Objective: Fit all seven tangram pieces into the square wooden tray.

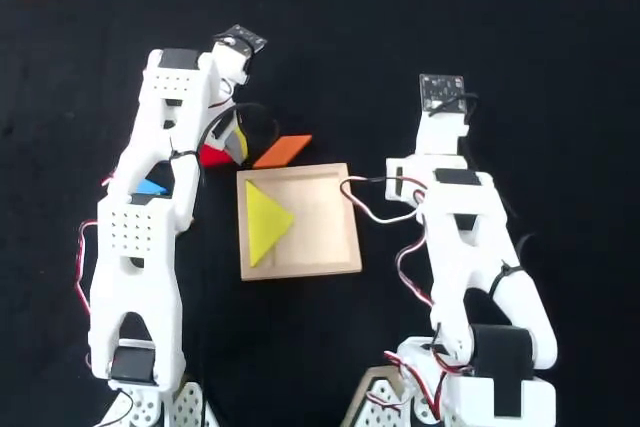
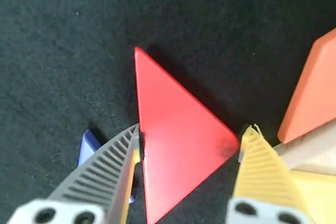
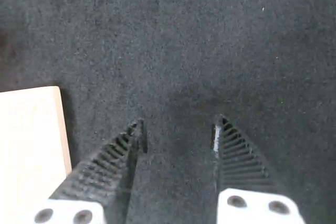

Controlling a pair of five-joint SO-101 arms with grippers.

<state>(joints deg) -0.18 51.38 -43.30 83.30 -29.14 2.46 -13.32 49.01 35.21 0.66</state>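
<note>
The square wooden tray (image 1: 325, 217) lies between the two arms, with a yellow triangle (image 1: 265, 220) in its left half. Just beyond the tray's far left corner lies a red triangle (image 2: 173, 145). My left gripper (image 2: 191, 132) is down over it, a finger pressed against each side, shut on it. In the high view the left gripper (image 1: 222, 150) covers most of the red triangle (image 1: 211, 156). An orange parallelogram (image 1: 283, 150) lies beside it, at the tray's far edge. A blue piece (image 1: 152, 187) peeks out under the left arm. My right gripper (image 3: 178, 129) is open over black cloth beside the tray (image 3: 29, 129).
Black cloth covers the whole table. The orange parallelogram (image 2: 315, 87) and the tray's corner (image 2: 310, 148) sit close to the yellow finger (image 2: 257, 166). The blue piece (image 2: 89, 145) lies behind the grey finger (image 2: 113, 166). The right arm (image 1: 450, 207) stands right of the tray.
</note>
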